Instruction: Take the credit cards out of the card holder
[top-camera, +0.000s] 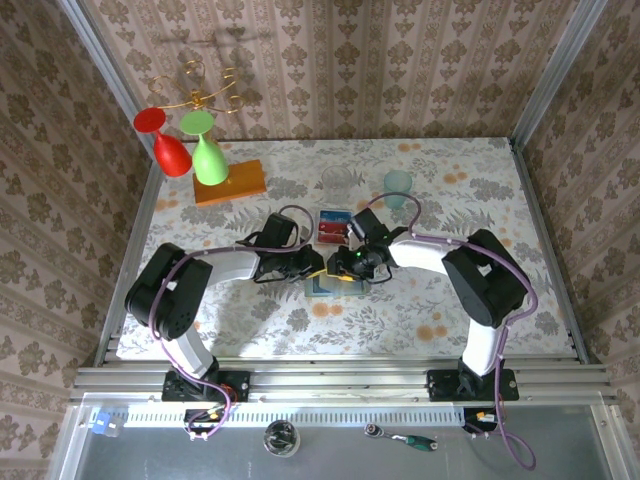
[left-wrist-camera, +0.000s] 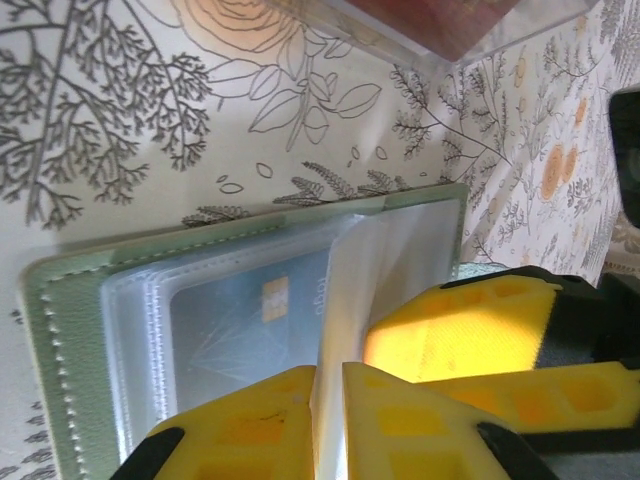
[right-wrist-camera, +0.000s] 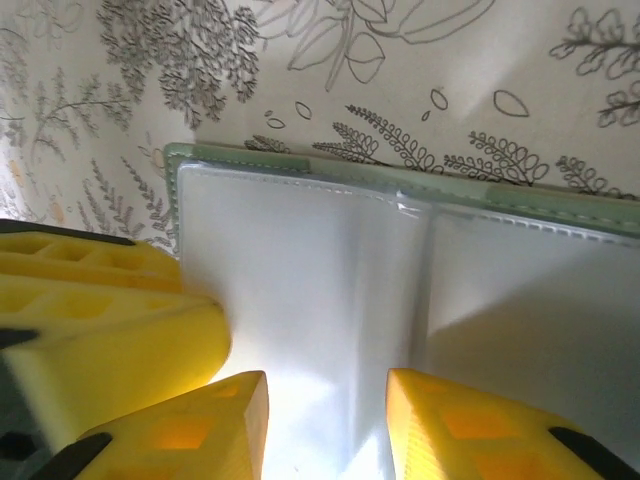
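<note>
Open pale-green card holder (left-wrist-camera: 60, 330): left end effector (left-wrist-camera: 328, 378) part open around its clear sleeve, right end effector (right-wrist-camera: 326, 400) spread.

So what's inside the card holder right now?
The card holder holds clear plastic sleeves, with one bluish card and its gold chip showing through. The left hand is part open around one sleeve. Whatever lies behind that card or under the yellow fingers is covered.
</note>
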